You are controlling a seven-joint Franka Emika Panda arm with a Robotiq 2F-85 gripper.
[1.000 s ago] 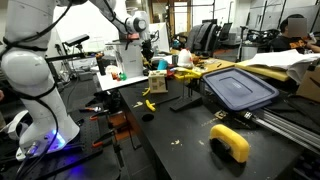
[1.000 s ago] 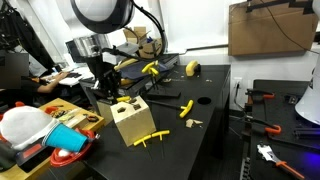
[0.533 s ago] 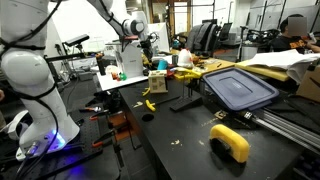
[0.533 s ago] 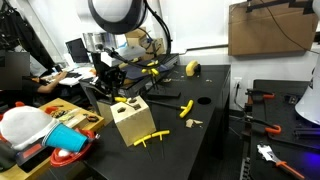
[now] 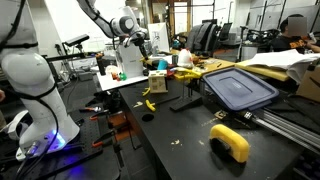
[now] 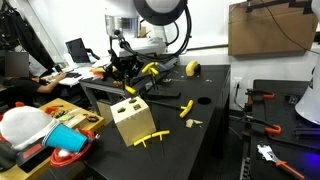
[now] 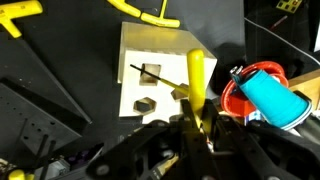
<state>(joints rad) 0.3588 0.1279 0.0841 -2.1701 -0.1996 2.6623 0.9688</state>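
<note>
My gripper (image 7: 196, 128) is shut on a yellow-handled tool (image 7: 197, 78), whose handle sticks up between the fingers, with a thin dark shaft slanting off to the left. Below it in the wrist view lies a pale wooden block (image 7: 160, 60) with hexagonal holes in its top. In an exterior view the gripper (image 6: 127, 72) hangs above and behind the block (image 6: 132, 120), the tool's yellow tip (image 6: 130, 89) clear of it. From the other side, the gripper (image 5: 141, 42) hovers over the block (image 5: 157, 83).
Loose yellow tools lie on the black table (image 6: 205, 135) beside the block (image 6: 156, 138) and further right (image 6: 186, 108). A blue cup lies on a red object near the block. A blue bin lid (image 5: 238, 88) and a yellow part (image 5: 230, 141) lie on the bench.
The arm has risen and drawn back from the block's top, carrying the yellow-handled tool up and away. The jaws stayed shut.
</note>
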